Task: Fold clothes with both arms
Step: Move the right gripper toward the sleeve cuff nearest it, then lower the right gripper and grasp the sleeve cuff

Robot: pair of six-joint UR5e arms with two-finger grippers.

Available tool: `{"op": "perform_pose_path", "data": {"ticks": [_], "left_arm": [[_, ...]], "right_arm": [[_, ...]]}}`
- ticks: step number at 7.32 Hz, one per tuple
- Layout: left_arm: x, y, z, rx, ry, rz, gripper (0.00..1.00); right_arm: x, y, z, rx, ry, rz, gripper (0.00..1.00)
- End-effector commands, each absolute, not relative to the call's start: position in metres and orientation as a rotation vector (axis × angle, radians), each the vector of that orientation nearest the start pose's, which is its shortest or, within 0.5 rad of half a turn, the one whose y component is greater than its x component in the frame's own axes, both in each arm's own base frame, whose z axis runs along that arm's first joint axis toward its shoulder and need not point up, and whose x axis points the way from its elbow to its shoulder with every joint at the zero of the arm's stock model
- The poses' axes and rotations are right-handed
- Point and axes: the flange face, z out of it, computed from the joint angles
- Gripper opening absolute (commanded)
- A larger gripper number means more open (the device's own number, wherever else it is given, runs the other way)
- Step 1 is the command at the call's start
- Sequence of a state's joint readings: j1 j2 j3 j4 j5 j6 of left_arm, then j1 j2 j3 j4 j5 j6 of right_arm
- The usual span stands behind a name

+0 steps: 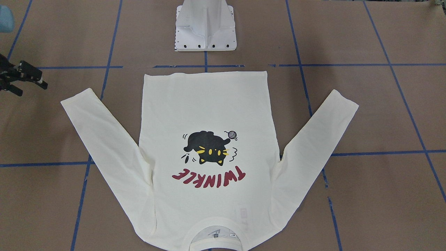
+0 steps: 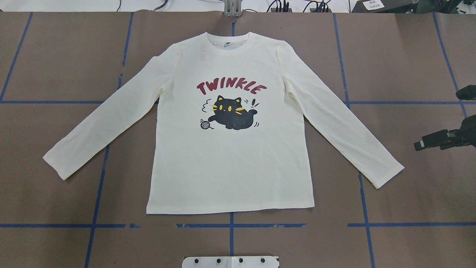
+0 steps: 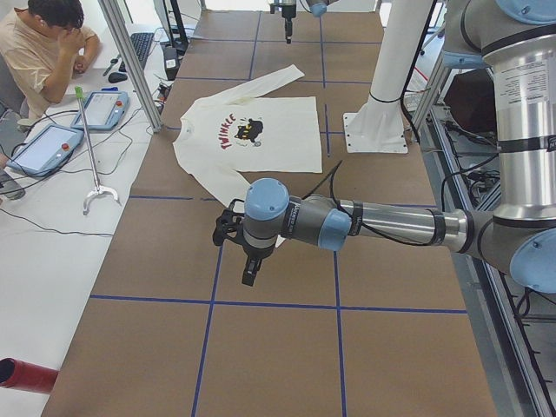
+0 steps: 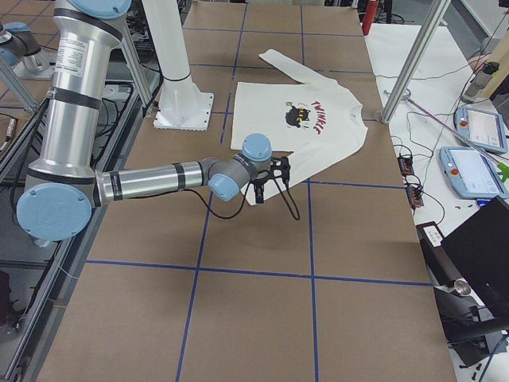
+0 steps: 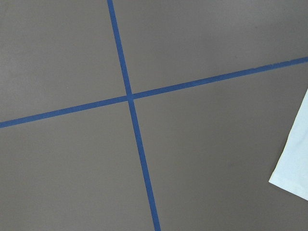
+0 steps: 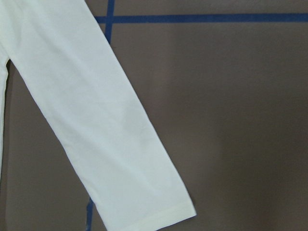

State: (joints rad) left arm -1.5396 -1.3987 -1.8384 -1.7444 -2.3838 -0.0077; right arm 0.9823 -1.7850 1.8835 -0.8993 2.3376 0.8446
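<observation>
Right gripper [image 1: 33, 89] — fingers spread — level, near T-shirt sleeve [image 1: 94, 129]

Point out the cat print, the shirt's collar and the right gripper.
cat print [image 2: 234, 119]: overhead view, the black body.
collar [image 2: 231, 52]: overhead view, front ribbed edge.
right gripper [image 1: 33, 89]: front-facing view, between its fingertips.

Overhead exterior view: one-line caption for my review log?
Cream T-shirt flat and print-up on the taped table, sleeves spread; open right gripper at the edge, clear of it.
</observation>
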Motion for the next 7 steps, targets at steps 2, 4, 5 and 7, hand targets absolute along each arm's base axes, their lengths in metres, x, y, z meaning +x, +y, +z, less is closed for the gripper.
{"op": "perform_pose_path", "data": {"ticks": [2, 4, 5, 7], "left_arm": [[-0.047, -0.439, 0.577, 0.279, 0.820, 0.074, 1.00], [-0.047, -0.440, 0.581, 0.274, 0.822, 0.070, 1.00], [-0.047, -0.440, 0.580, 0.275, 0.824, 0.070, 1.00], [-0.046, -0.440, 0.579, 0.276, 0.824, 0.072, 1.00]], "right_arm": [[-0.253, -0.351, 0.513, -0.024, -1.037, 0.111, 0.93], [-0.257, -0.350, 0.536, -0.058, -0.996, 0.152, 0.93], [-0.259, -0.353, 0.555, -0.067, -0.965, 0.170, 0.93], [-0.256, -0.355, 0.564, -0.070, -0.950, 0.187, 0.93]]}}
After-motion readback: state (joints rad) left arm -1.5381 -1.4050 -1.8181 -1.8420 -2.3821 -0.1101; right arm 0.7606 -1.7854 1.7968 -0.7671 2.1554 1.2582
